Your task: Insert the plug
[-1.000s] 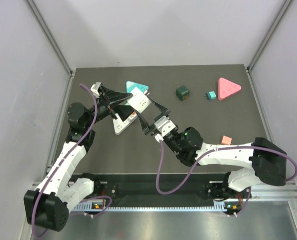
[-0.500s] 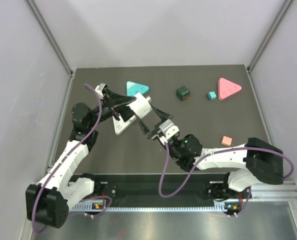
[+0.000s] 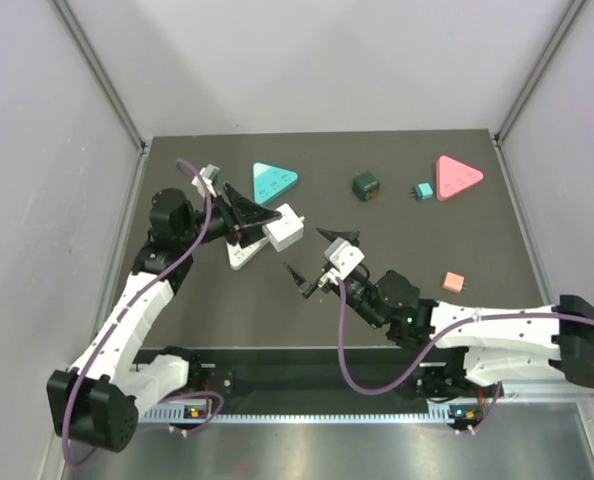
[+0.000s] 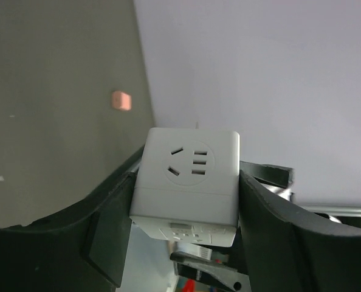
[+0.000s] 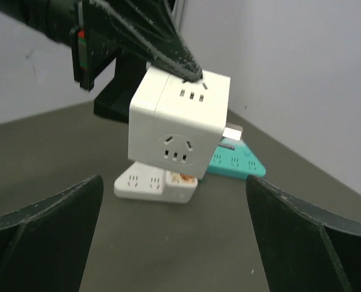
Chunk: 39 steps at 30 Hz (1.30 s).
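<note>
The left claw [image 3: 264, 219] clenches a white cube socket adapter [image 3: 285, 228] by two opposite sides, holding it in the air high above a white power strip [image 3: 240, 254] on the dark tabletop [image 3: 407, 250]. The right claw [image 3: 309, 253] faces it nearby, spread wide and empty.

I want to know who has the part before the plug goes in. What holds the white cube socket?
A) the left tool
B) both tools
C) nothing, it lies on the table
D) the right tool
A: the white cube socket sits clamped between the fingers of the left tool, raised off the table, while the right tool stands open and apart from it.
</note>
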Tool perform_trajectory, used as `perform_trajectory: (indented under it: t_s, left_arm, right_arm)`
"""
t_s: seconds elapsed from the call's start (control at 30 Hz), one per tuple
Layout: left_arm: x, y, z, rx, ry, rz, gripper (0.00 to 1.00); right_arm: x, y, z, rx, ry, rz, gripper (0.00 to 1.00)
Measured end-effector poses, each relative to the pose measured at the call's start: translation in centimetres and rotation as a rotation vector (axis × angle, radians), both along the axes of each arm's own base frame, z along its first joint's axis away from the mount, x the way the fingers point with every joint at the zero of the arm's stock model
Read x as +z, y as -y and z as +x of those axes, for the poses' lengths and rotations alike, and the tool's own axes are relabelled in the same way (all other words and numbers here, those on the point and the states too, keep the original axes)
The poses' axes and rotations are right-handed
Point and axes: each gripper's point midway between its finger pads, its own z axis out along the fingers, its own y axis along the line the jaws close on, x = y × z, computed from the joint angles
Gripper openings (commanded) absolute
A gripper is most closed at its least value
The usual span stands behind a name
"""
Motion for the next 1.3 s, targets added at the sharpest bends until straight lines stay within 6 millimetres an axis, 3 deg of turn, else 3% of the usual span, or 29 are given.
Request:
perform_trajectory:
  t_s: [0.13, 0.27, 0.7, 0.8, 0.83, 0.93, 1.0, 1.03, 1.13, 1.3]
  left_arm:
    - [-1.9, -0.6, 0.9, 0.017, 0.029, 0.173, 0.00]
    - [-2.9, -1.6, 1.3, 0.038, 0.058, 0.307, 0.00]
    - [-4.8, -2.2, 0.5, 0.033, 0.053, 0.426, 0.00]
    - [-5.2, -2.4, 0.3, 0.038, 0.052, 0.437, 0.00]
    - [-5.3, -2.4, 0.3, 0.042, 0.053, 0.439, 0.00]
    - [-5.2, -2.6, 0.4, 0.055, 0.069, 0.450, 0.00]
    - [-5.2, -2.7, 0.4, 0.061, 0.076, 0.454, 0.00]
    - [-5.3, -2.8, 0.4, 0.063, 0.077, 0.457, 0.00]
    - [-5.6, -2.9, 0.4, 0.069, 0.069, 0.465, 0.00]
    - [-6.1, -3.0, 0.3, 0.071, 0.059, 0.471, 0.00]
  right_arm:
    - [-2.0, 0.3, -0.3, 0.016, -0.085, -0.094, 1.00]
    - [-2.8, -0.2, 0.0, 0.029, -0.137, -0.144, 1.00]
    - [-5.7, -3.8, 2.5, 0.009, -0.221, -0.189, 0.98]
    - [-5.6, -3.9, 3.1, -0.001, -0.232, -0.162, 0.87]
    - [-5.6, -4.0, 3.1, 0.004, -0.237, -0.158, 0.78]
    - [-5.6, -4.6, 2.9, 0.029, -0.255, -0.145, 0.63]
    - [-5.8, -4.9, 2.8, 0.045, -0.271, -0.134, 0.65]
    - [-5.9, -5.1, 2.7, 0.054, -0.280, -0.129, 0.77]
    - [-5.9, -5.4, 2.6, 0.071, -0.308, -0.103, 0.93]
    - [-5.3, -5.8, 2.4, 0.101, -0.345, -0.041, 0.90]
